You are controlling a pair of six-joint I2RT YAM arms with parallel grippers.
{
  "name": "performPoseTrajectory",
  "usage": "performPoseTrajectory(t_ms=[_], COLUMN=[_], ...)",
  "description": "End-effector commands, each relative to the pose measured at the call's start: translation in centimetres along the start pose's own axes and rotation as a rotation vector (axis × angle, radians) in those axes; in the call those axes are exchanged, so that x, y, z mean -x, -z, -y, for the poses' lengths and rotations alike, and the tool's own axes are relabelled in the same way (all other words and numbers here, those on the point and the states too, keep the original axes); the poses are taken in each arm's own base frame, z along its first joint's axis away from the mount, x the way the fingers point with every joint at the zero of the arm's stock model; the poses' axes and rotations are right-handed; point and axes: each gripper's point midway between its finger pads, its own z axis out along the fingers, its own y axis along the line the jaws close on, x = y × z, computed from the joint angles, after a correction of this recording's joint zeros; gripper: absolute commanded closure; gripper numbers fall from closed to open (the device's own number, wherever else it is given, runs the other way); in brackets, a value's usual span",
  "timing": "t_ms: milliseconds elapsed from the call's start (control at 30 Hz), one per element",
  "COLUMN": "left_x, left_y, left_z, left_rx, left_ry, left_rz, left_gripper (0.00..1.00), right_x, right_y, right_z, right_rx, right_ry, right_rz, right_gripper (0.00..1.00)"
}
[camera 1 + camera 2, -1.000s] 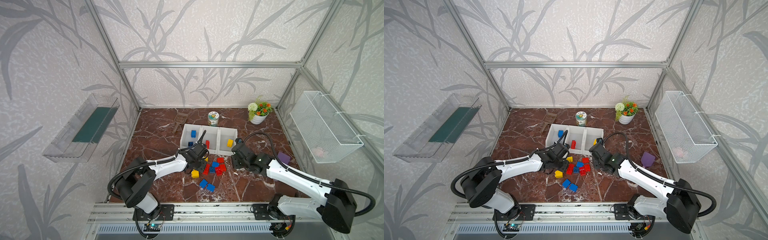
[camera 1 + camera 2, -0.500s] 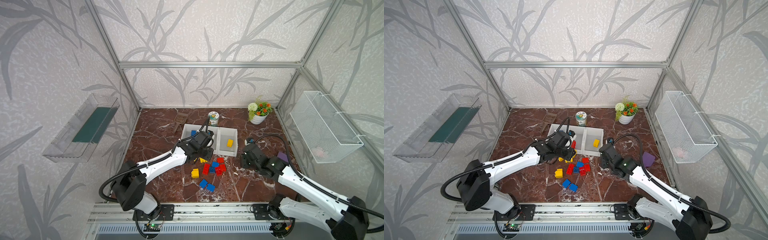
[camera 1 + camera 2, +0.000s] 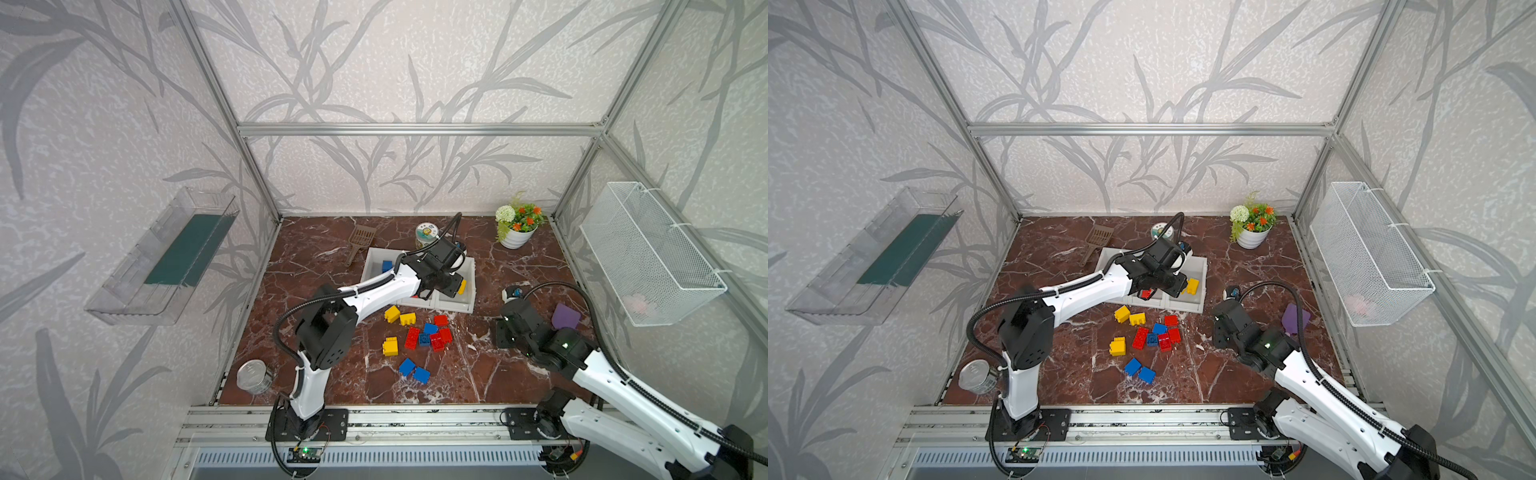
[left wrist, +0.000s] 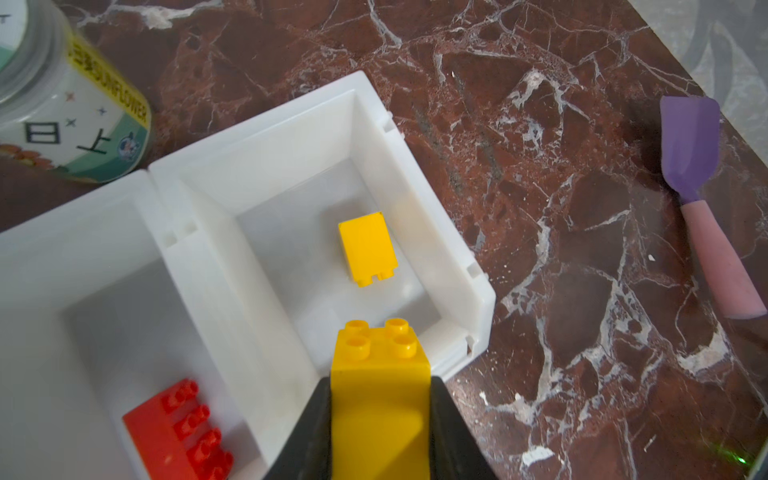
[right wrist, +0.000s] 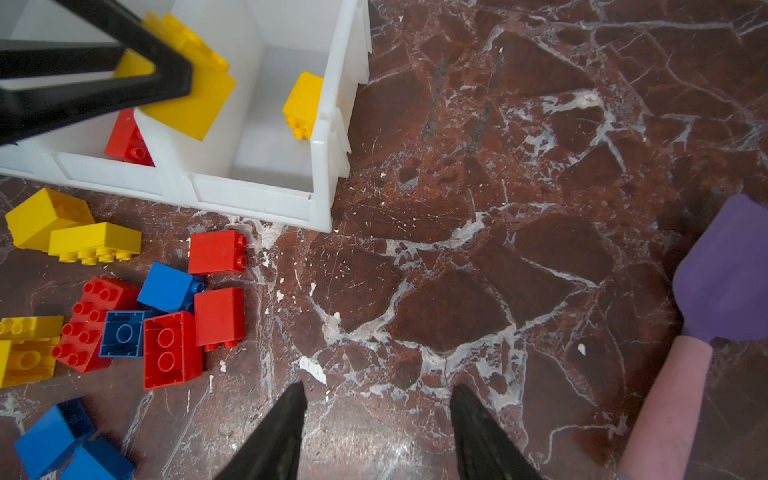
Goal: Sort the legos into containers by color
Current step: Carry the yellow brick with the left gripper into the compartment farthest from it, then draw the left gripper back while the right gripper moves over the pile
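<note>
- Gripping a yellow lego (image 4: 380,399), the left gripper (image 3: 458,286) hangs over the rightmost container (image 4: 424,208), where another yellow brick (image 4: 368,249) lies.
- Right gripper (image 5: 376,401), jaws apart and empty, sits right of the loose legos (image 5: 170,299).

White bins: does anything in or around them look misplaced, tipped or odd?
Nothing stands out. The bins sit level; blue brick, red brick and yellow brick each occupy a separate bin. The left tool holds a second yellow brick over the yellow one's bin.
</note>
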Motion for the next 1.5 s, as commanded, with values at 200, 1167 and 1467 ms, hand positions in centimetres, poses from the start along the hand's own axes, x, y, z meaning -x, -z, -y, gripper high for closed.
performPoseTrajectory(t_ms=[200, 1167, 1467], left_x=[-0.1, -2.2, -8.9], left_y=[-2.6, 8.7, 14.3], left_z=[0.6, -6.8, -12.7], left_rx=[0.002, 0.226, 0.353], left_ry=[-0.023, 0.140, 0.306], left_rz=[-0.056, 0.186, 0.217], left_gripper=[0.70, 0.40, 0.39], right_x=[-0.9, -1.7, -2.8], right_y=[0.4, -0.9, -3.3], right_z=[0.8, -1.8, -6.2], right_rx=[-0.009, 0.086, 0.143], right_ry=[-0.003, 0.023, 0.091], right_rz=[-0.017, -0.095, -0.198], right_gripper=[0.43, 0.43, 0.44])
